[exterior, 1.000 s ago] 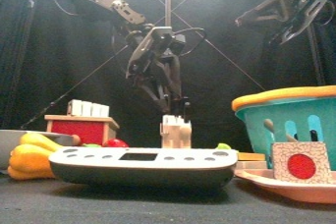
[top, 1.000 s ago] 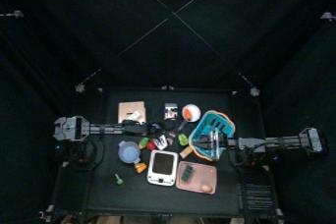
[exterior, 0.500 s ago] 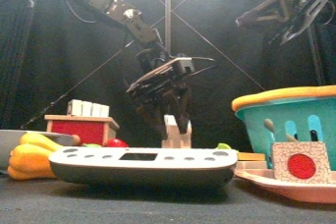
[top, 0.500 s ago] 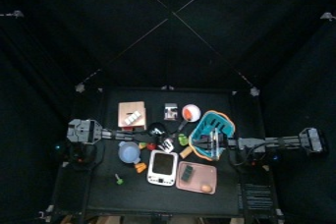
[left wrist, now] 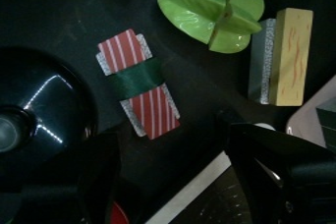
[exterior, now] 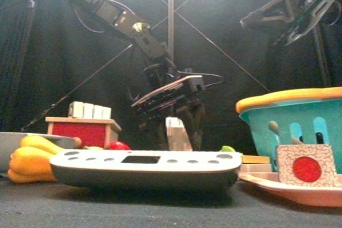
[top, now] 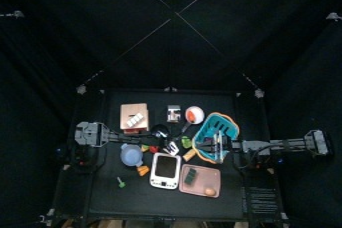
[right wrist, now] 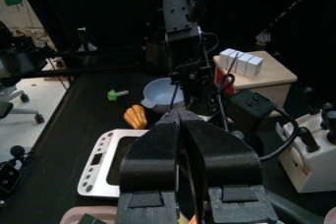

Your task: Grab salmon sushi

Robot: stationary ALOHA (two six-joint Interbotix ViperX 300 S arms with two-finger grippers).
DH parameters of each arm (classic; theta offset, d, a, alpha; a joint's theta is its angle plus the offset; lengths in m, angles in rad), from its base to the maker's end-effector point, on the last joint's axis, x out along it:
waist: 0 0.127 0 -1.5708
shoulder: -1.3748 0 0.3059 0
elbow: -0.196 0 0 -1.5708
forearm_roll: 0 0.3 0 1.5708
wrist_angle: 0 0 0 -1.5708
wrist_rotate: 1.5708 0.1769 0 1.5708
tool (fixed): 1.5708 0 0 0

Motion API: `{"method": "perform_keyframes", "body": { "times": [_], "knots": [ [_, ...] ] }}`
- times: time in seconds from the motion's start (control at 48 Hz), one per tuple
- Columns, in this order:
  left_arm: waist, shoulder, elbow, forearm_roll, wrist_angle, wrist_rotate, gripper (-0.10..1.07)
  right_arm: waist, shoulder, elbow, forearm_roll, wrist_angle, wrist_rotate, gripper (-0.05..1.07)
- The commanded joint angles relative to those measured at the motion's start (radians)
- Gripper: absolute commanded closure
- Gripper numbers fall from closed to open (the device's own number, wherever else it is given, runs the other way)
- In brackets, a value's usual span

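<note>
Left end effector (exterior: pixel 171 100) is wide open, hanging over the red-and-white striped salmon sushi with its dark green band (left wrist: pixel 140 84), which lies flat on the black surface (left wrist: pixel 197 90) beside a lime-green plastic piece (left wrist: pixel 210 8).

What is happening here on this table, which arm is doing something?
The left gripper hangs with open jaws over the middle of the crowded table, right above the salmon sushi, a red-and-white striped piece with a dark green band. Nothing is held yet. The right gripper rests raised at the right side, over the teal basket.
</note>
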Motion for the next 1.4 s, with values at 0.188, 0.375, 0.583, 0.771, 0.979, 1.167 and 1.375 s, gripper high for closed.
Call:
{"method": "perform_keyframes", "body": {
  "times": [0.188,0.375,0.583,0.771,0.979,1.167,1.375],
  "knots": [
    [0.021,0.015,-0.031,0.008,-0.005,-0.034,-0.02,0.006,0.003,-0.009,-0.002,-0.005,-0.002,1.00],
    [0.032,0.031,-0.035,0.020,-0.006,-0.051,-0.02,0.006,0.005,-0.009,-0.003,-0.005,-0.002,1.00],
    [0.032,0.037,-0.035,0.028,-0.009,-0.067,-0.01,0.006,0.005,-0.008,-0.005,-0.005,-0.002,1.00],
    [0.032,0.041,-0.035,0.032,-0.011,-0.072,0.03,0.006,0.005,-0.008,-0.005,-0.005,-0.002,1.00],
    [0.031,0.041,-0.035,0.031,-0.011,-0.071,0.20,0.006,0.005,-0.006,-0.005,-0.005,-0.002,1.00],
    [0.025,0.005,-0.023,0.048,0.002,-0.057,0.34,0.006,0.005,-0.006,-0.005,-0.005,-0.002,1.00],
    [-0.005,-0.104,0.035,0.143,0.006,-0.054,0.35,0.006,0.005,-0.008,-0.005,-0.005,-0.003,1.00]
  ]
}}
